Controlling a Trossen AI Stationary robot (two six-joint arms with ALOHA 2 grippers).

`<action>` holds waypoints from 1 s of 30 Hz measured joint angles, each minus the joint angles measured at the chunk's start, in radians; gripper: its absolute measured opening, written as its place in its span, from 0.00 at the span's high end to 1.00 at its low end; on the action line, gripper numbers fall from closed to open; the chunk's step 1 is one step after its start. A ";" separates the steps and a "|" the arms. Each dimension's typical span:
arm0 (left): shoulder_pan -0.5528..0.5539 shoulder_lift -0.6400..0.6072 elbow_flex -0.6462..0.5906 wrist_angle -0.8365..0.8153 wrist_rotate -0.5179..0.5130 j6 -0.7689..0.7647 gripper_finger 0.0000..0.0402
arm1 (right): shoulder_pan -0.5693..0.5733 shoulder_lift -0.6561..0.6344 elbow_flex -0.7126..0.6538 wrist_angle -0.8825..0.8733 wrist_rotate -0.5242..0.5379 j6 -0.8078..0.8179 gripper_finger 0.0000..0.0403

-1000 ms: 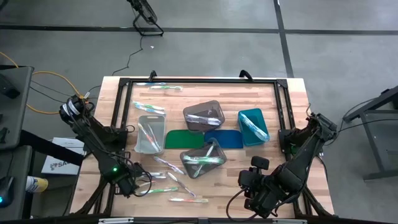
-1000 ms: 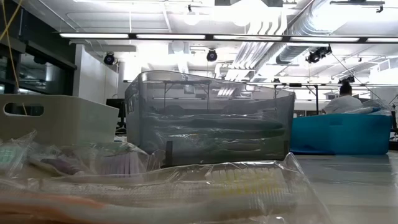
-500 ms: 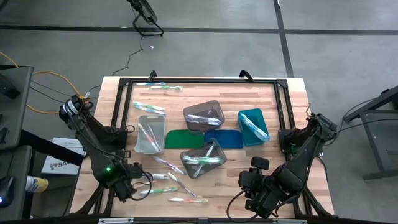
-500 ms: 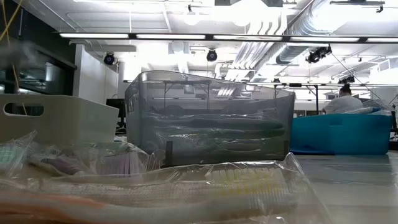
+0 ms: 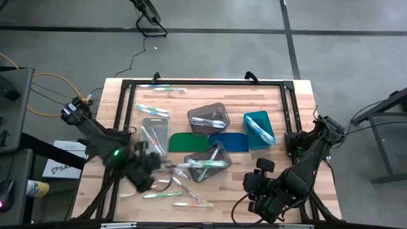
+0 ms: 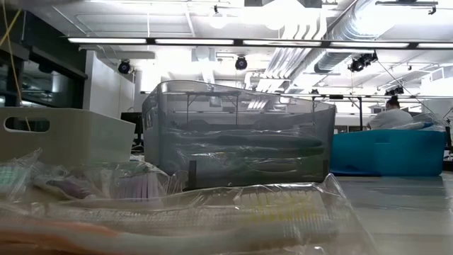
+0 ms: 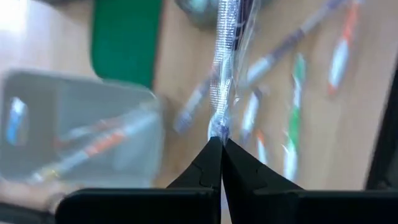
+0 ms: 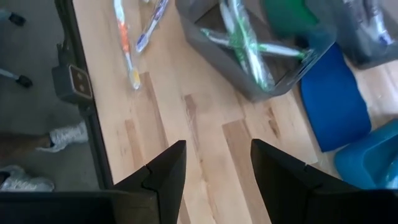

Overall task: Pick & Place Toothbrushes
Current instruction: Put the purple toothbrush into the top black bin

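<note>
The left gripper (image 7: pixel 221 142) pinches a clear-wrapped toothbrush (image 7: pixel 225 68) by one end. It should carry it level to the dark grey rectangular plastic bin (image 5: pixel 153 136) at 12 o'clock. The right gripper (image 8: pixel 216 163) waits, fingers part open.

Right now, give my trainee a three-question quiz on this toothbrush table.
1. True or false: the left gripper is shut on a wrapped toothbrush.
2. Which flat mat touches the green mat? A) blue B) red C) yellow
3. Fill in: the right gripper hovers with its jaws ____ over bare wooden table.

Key: 1 true; 2 A, the blue mat; 3 open.
</note>
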 joint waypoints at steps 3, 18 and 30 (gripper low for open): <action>0.134 0.000 0.011 0.010 0.000 0.165 1.00 | -0.010 0.000 0.000 -0.002 0.032 0.002 0.57; 0.827 0.047 0.012 0.306 0.159 1.154 1.00 | -0.160 -0.007 0.000 -0.132 0.034 0.067 0.57; 1.055 0.238 0.013 0.427 0.288 1.483 1.00 | -0.293 -0.014 -0.001 -0.236 0.030 0.115 0.57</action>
